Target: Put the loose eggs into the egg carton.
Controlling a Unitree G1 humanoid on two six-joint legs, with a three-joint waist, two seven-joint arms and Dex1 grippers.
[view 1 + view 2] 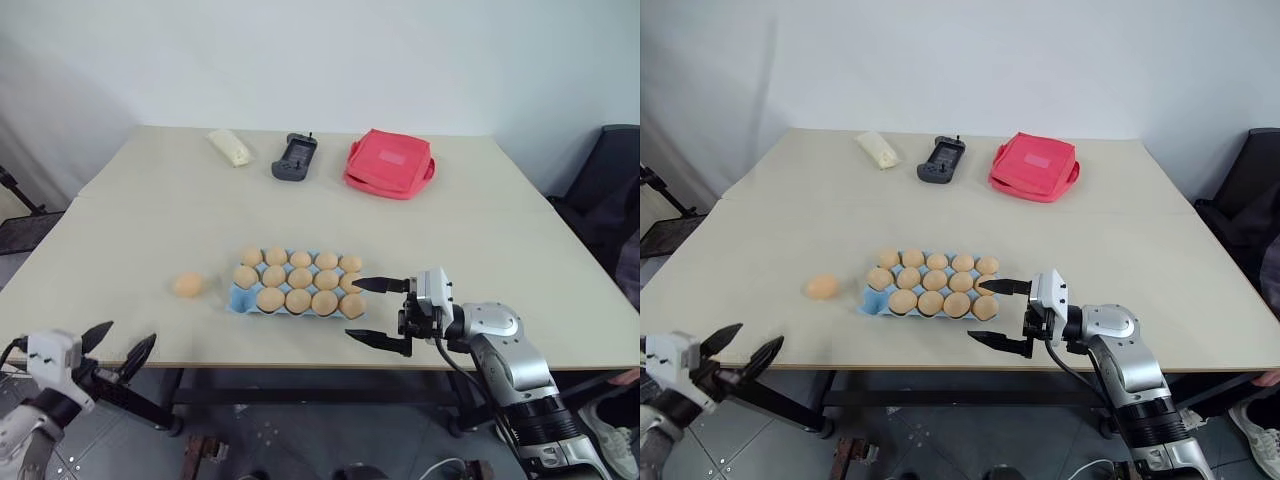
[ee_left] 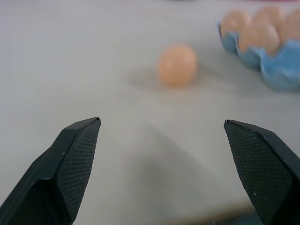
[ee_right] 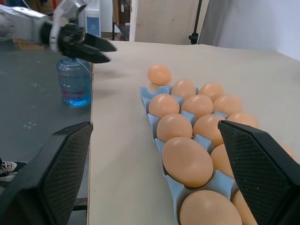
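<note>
The light blue egg carton (image 1: pixel 238 298) lies near the table's front edge. Tan eggs fill its cups, and only the near-left corner cup is bare. One loose egg (image 1: pixel 188 285) rests on the table just left of the carton, also seen in the left wrist view (image 2: pixel 177 64). My left gripper (image 1: pixel 130 333) hangs open, off the table's front-left edge, pointing toward that egg and apart from it. At the carton's right end my right gripper (image 1: pixel 352 308) is open and empty, its fingers either side of that end.
At the back of the table lie a cream packet (image 1: pixel 229 147), a black device (image 1: pixel 295 157) and a red pouch (image 1: pixel 390 163). A dark chair (image 1: pixel 610 190) stands at the right. A blue water bottle (image 3: pixel 75 82) sits on the floor by the table's left side.
</note>
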